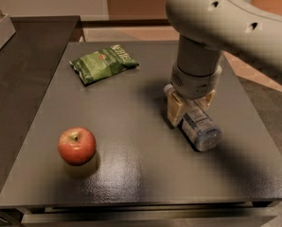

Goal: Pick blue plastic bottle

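Blue plastic bottle (201, 127) lay on its side on the dark table (131, 178). Its far end sat between the jaws, the rest stuck out from the gripper toward the camera and to the right. Gripper (190, 111) was down at table level, directly over that far end, jaws spread apart, one cream finger (174, 111) on each side of the bottle. Contact: couldn't tell. Green chip bag (103, 63) was well off to the gripper's left and further back. Red apple (76, 145) was well left and nearer the camera.
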